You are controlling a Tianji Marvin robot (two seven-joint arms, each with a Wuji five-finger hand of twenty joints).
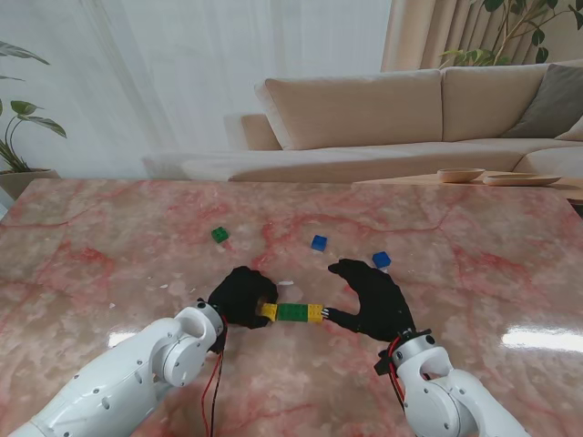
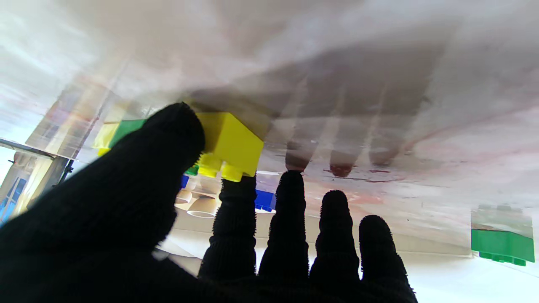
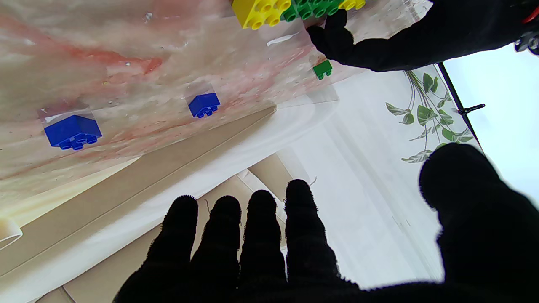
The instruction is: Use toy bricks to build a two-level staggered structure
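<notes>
A row of yellow-green-yellow bricks (image 1: 292,312) is seen lying on the marble counter (image 1: 109,246), between both gloved hands. Its left-end yellow brick (image 2: 229,145) is gripped by the left hand (image 1: 240,296); the right hand (image 1: 375,297) is held just beside the other end, fingers (image 3: 261,227) spread and empty. The bricks are judged light, rigid and smooth, best pinched across flat side walls. Two blue bricks (image 1: 318,242) and a green brick (image 1: 219,235) lie farther off.

Left robot hand (image 1: 241,296) grips brick row (image 1: 292,312).
</notes>
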